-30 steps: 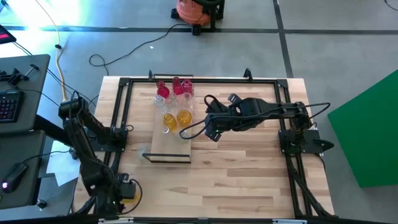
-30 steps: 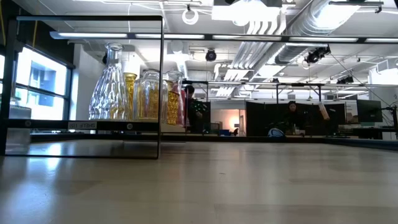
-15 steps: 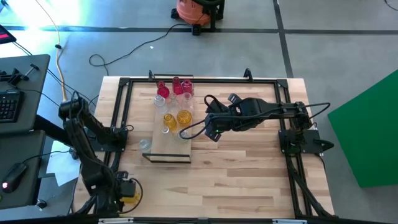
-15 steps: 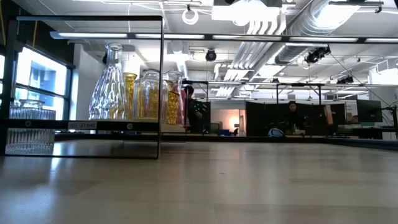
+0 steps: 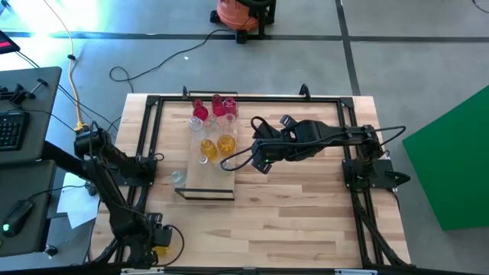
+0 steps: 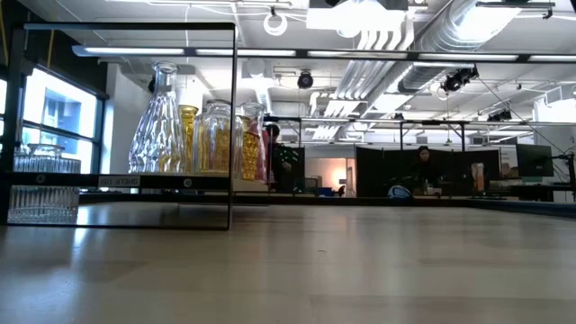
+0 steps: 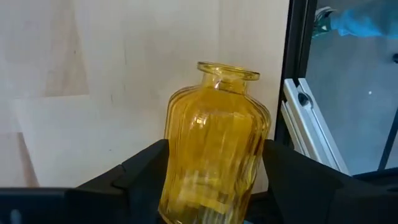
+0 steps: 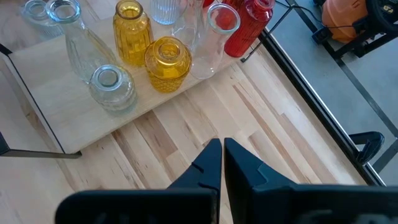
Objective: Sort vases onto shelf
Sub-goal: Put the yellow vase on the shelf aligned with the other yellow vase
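At the table's near left corner an amber ribbed vase (image 7: 214, 137) (image 5: 163, 238) sits between the fingers of my left gripper (image 7: 214, 146) (image 5: 153, 233), which points down with its jaws wide. The vase's mouth points away from the wrist. The shelf (image 5: 208, 182) carries red vases (image 5: 200, 111) at its far end, two amber ones (image 8: 166, 62) and clear ones (image 8: 112, 87) nearer. Another clear vase (image 5: 177, 177) (image 6: 36, 189) stands on the table left of the shelf. My right gripper (image 8: 221, 148) (image 5: 263, 164) hangs shut above the table, right of the shelf. My left gripper has one finger (image 7: 146, 168) on each side of the amber vase's ribbed body (image 7: 186, 162), coming from above and reaching far back along it. Whether the fingers touch the glass, I cannot tell. The gripper hides the vase's base.
Black frame rails (image 5: 145, 183) run round the tabletop, one close beside the amber vase (image 7: 297, 74). Bare wood lies near and right of the shelf (image 5: 290, 221). Past the table are a desk with a keyboard (image 5: 11, 130), an orange machine (image 5: 241, 14) and a green board (image 5: 458, 160).
My left gripper has sunk toward the table at the near left corner, its jaws as wide as before, and its arm has folded lower. A clear vase still stands on the table left of the shelf.
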You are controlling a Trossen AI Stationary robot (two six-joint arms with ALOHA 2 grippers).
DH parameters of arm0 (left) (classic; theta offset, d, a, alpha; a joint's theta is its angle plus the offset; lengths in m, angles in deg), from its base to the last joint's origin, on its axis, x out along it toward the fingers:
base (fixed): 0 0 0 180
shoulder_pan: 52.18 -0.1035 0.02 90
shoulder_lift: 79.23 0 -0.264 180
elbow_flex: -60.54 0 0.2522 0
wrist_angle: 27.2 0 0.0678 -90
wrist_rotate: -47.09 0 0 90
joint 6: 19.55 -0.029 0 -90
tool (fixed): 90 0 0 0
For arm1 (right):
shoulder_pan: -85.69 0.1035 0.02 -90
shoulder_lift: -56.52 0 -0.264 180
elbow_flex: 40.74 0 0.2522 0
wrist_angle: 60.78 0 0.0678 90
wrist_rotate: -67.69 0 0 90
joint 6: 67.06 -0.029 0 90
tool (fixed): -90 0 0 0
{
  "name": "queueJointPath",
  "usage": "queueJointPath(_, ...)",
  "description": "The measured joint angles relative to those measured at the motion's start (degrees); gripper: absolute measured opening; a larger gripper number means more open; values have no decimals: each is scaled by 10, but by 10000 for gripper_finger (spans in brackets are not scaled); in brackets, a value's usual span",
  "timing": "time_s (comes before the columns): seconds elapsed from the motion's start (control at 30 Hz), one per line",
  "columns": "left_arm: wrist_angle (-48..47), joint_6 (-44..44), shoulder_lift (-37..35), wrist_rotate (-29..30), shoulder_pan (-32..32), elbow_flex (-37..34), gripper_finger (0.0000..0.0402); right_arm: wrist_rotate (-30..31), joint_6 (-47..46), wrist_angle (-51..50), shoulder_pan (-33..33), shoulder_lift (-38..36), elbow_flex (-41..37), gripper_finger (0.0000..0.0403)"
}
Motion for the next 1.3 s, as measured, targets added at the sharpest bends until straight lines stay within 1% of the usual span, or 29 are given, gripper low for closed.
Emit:
queueJointPath(0.13, 6, 4, 7, 0, 0, 0, 264, 0, 0, 0, 0, 0, 0, 0)
queueJointPath(0.23, 14, 4, 13, 1, 0, -1, 270, -1, 0, 0, 0, 0, 0, 0)
queueJointPath(0.57, 44, -11, 42, 0, -1, 0, 272, -2, 0, 0, 0, 0, 0, 0)
queueJointPath(0.77, 46, -25, 46, -1, -7, 0, 272, -2, 0, 0, 0, 0, 0, 0)
queueJointPath(0.93, 36, -16, 34, 41, -9, -2, 262, -2, 0, 0, 0, 0, 0, 0)
queueJointPath(1.07, 29, 4, 13, 92, -10, -4, 251, -10, 0, 0, 0, 0, 0, 0)
queueJointPath(1.17, 9, 20, -4, 128, -10, -7, 249, -26, 0, -1, 0, 0, 0, 0)
queueJointPath(1.3, -3, 33, -33, 186, -10, -5, 248, -27, 0, -1, 0, 0, 0, 0)
